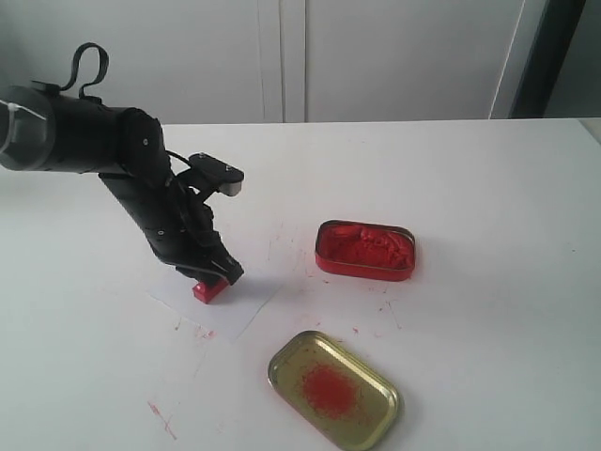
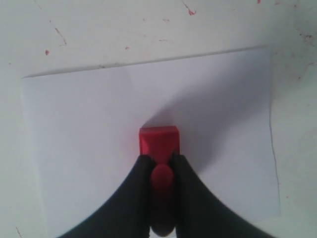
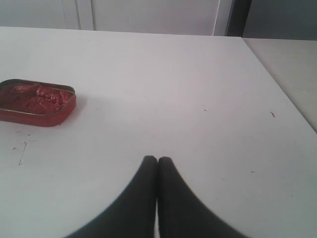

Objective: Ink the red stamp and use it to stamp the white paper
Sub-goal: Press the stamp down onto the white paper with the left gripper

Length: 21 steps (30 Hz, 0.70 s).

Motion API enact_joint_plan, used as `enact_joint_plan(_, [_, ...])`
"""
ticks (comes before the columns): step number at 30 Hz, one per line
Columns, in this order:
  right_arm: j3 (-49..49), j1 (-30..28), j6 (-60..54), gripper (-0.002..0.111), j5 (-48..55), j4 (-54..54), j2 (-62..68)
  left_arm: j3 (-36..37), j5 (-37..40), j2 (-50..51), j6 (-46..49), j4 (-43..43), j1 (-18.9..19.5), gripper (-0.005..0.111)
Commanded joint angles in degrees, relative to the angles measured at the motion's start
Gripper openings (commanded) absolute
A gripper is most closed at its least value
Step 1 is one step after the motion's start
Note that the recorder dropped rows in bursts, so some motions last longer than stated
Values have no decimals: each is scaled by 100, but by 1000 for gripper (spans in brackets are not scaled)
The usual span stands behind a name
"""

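Note:
The red stamp (image 1: 209,290) (image 2: 158,141) stands base down on the white paper (image 1: 235,310) (image 2: 89,148), near the sheet's middle. My left gripper (image 1: 218,275) (image 2: 161,159) is shut on the stamp's knob handle, one black finger on each side of it. No imprint shows on the bare parts of the paper. My right gripper (image 3: 157,159) is shut with nothing in it, well above bare table; it does not appear in the exterior view.
The red ink tin (image 1: 365,250) (image 3: 35,102) lies open to the right of the paper. Its gold lid (image 1: 335,389), smeared red inside, lies near the front edge. Red specks dot the white table (image 1: 488,188) around the paper.

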Motion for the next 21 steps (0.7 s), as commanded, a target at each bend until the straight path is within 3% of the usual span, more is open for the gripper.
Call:
enact_joint_plan(1, [33, -35, 12, 0, -70, -8, -9, 90, 258, -143, -3, -14, -22, 0])
enact_joint_plan(21, [33, -35, 12, 0, -70, -8, -9, 90, 78, -418, -3, -14, -22, 0])
